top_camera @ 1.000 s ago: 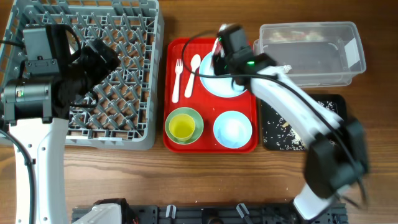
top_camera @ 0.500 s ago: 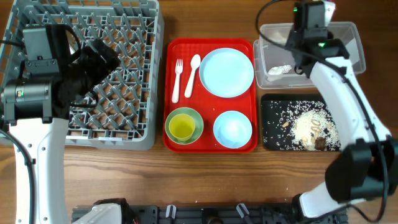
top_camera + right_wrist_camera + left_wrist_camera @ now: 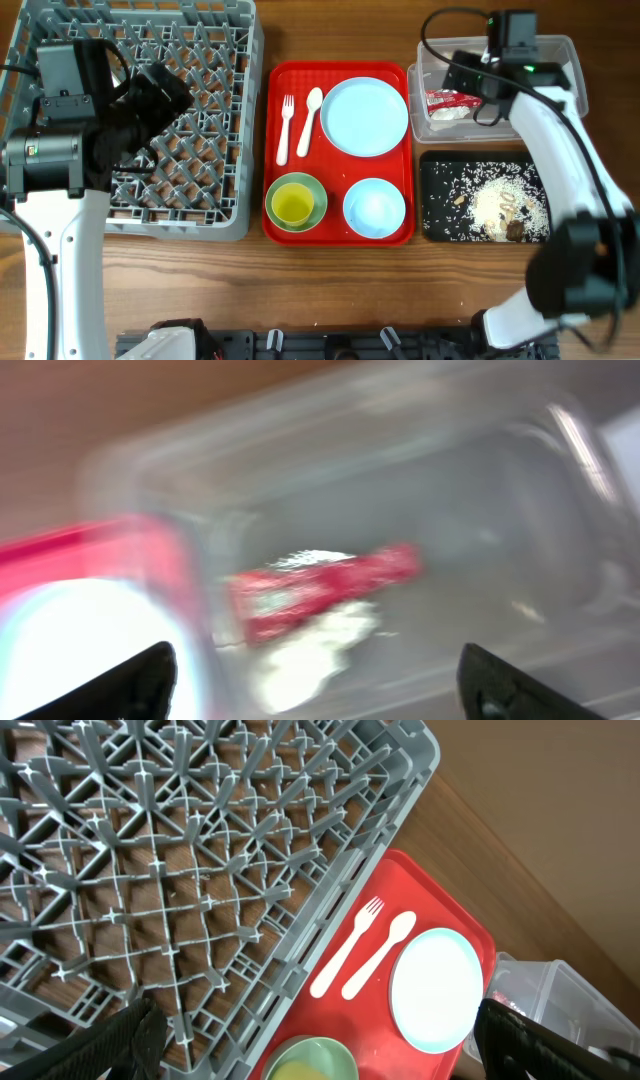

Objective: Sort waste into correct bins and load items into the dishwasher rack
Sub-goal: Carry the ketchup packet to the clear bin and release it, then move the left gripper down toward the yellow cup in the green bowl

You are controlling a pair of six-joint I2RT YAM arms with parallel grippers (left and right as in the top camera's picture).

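Note:
My right gripper (image 3: 462, 78) (image 3: 322, 678) hovers open above the clear tub (image 3: 560, 100) (image 3: 520, 510), nothing between its fingers. Below it in the tub lie the red sachet wrapper (image 3: 445, 98) (image 3: 322, 590) and the white tissue (image 3: 450, 112) (image 3: 310, 658). Rice and brown bits (image 3: 500, 205) are spread in the black tray (image 3: 432, 225). My left gripper (image 3: 160, 92) (image 3: 325, 1042) is open over the grey rack (image 3: 190, 190) (image 3: 200, 870). On the red serving tray sit the blue plate (image 3: 365, 117) (image 3: 435, 988), fork (image 3: 285, 128) (image 3: 345, 948), spoon (image 3: 310, 118) (image 3: 378, 955), blue bowl (image 3: 374, 208), and green bowl (image 3: 314, 190) (image 3: 305, 1062) holding the yellow cup (image 3: 293, 205).
The red serving tray (image 3: 335, 190) (image 3: 440, 910) lies between the rack and the two bins. Bare wooden table (image 3: 330, 290) runs along the front. The right arm's cable loops over the tub's back edge.
My right arm swung from the plate on the red tray to above the clear tub. Its jaws opened, and the red sachet now lies in the tub beside the tissue. The left arm stayed still.

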